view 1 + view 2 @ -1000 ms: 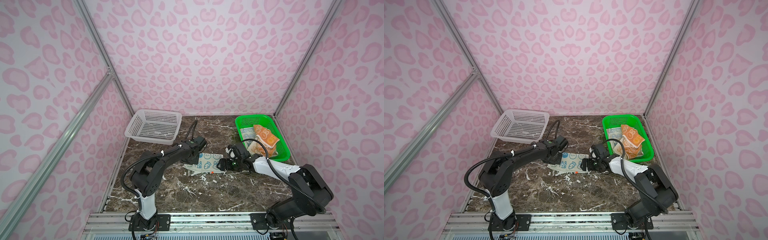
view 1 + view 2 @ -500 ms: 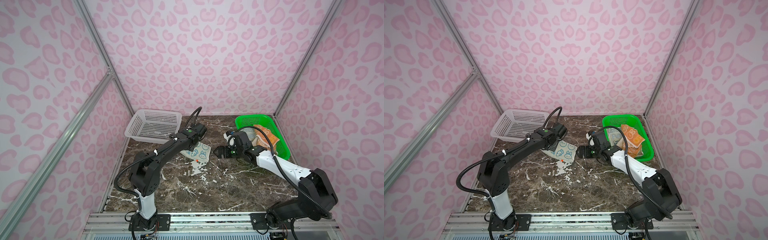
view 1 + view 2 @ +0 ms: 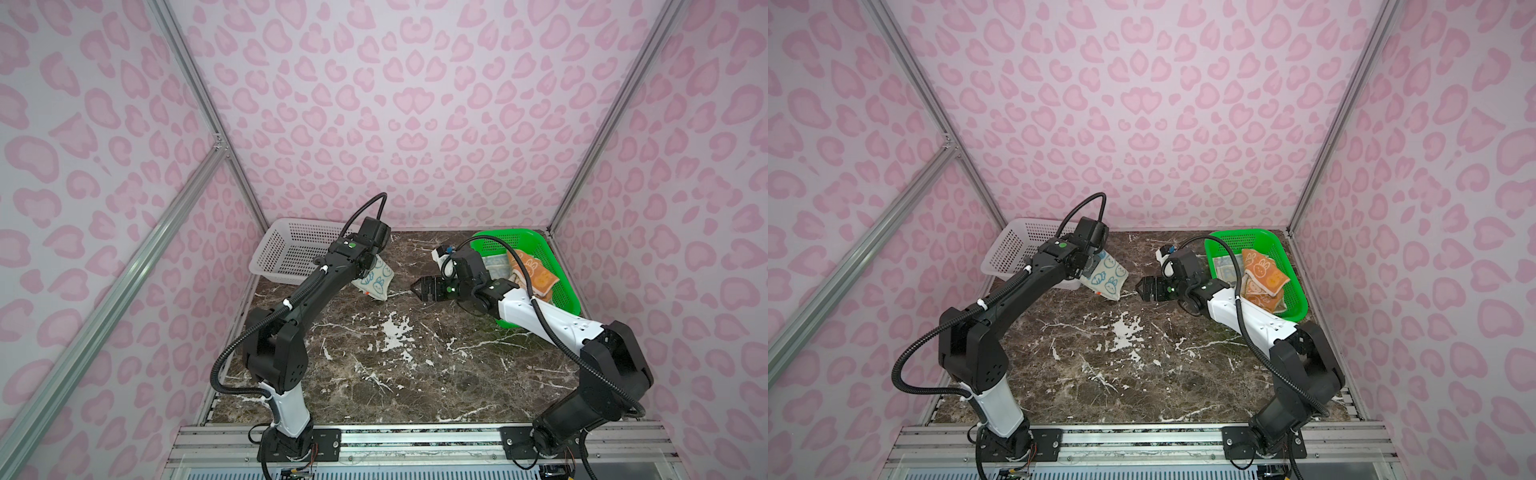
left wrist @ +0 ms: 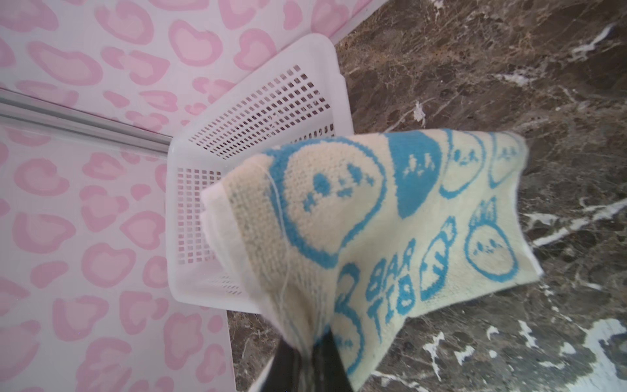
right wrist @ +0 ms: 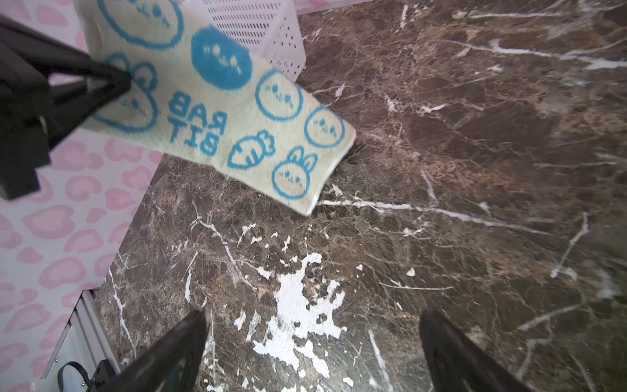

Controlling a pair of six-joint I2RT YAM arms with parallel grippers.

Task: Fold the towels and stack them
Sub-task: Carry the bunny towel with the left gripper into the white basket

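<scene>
your left fingers (image 4: 329, 363) clenched on an edge of the cream towel (image 3: 376, 283), towel drooping left of centre in both top views, right fingers (image 5: 176, 349) spread and empty, near, to its right

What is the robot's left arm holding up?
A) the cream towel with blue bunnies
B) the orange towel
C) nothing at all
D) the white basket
A: the left pincer is shut on one edge of the cream towel with blue bunnies, and the cloth hangs from it.
</scene>
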